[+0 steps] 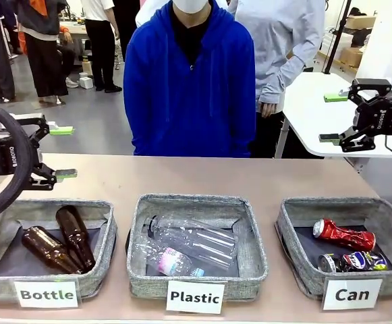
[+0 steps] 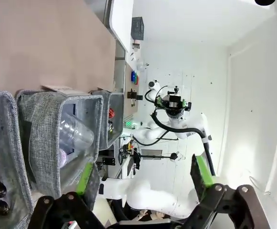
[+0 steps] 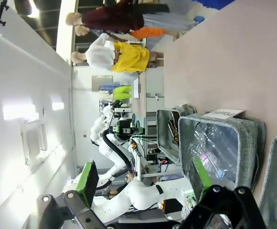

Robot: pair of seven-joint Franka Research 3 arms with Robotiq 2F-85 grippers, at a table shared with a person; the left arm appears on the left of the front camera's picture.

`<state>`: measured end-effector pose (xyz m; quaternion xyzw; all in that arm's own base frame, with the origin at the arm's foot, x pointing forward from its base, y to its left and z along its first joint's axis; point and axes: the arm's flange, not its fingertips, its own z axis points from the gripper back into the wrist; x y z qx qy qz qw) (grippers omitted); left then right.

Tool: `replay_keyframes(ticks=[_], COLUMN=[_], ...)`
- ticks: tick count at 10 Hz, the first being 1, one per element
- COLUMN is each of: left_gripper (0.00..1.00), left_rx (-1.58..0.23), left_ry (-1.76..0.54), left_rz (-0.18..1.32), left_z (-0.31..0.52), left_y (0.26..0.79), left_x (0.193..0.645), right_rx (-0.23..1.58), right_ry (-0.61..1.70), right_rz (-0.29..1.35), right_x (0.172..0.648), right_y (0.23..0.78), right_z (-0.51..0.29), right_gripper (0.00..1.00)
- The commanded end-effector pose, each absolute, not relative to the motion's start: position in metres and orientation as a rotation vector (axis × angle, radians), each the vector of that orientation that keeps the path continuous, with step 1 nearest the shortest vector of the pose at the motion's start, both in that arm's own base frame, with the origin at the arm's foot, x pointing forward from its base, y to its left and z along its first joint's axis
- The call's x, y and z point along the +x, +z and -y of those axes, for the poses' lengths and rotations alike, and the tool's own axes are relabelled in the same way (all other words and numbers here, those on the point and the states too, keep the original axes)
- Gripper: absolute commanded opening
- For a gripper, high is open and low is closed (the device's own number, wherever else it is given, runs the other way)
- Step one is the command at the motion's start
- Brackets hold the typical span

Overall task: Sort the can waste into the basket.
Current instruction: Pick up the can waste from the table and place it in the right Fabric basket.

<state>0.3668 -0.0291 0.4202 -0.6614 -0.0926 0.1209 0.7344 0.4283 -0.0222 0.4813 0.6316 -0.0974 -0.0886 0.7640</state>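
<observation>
The long tan table (image 1: 249, 179) carries three square grey woven-fabric baskets in a row. The one signed "Can" (image 1: 297, 212) is the landmark; next to it sits the "Plastic" basket (image 1: 196, 202) with clear plastic bottles (image 1: 196, 246), and beyond that the "Bottle" basket (image 1: 61, 206) with brown glass bottles (image 1: 57, 243). Both crushed cans already lie inside the Can basket: the red can (image 1: 344, 235) towards its far side, the dark blue and silver can (image 1: 354, 261) just nearer its sign. The right gripper (image 1: 333, 118) hangs above and behind that basket, jaws spread and empty; the left gripper (image 1: 62, 152) hovers well apart from it, over the Bottle basket, likewise released. Sorting looks finished, so the next move probably calls only for holding clear.
</observation>
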Motion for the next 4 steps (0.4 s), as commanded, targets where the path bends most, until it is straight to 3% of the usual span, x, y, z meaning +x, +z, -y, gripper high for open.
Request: replay_keyframes(ticks=[1, 4], left_gripper=[1.00, 1.00], left_rx=[-1.456, -1.456], left_ry=[0.263, 0.263], left_rz=[0.187, 0.187], left_z=[0.0243, 0.0243], left_y=[0.4234, 0.4234], left_x=[0.3652, 0.3652], right_rx=[1.380, 1.380], right_ry=[-0.187, -0.187], right_rz=[0.211, 0.211], right_x=[0.4274, 0.4274], right_y=[0.4839, 0.4839], right_z=[0.0209, 0.0209], right_gripper=[1.00, 1.00])
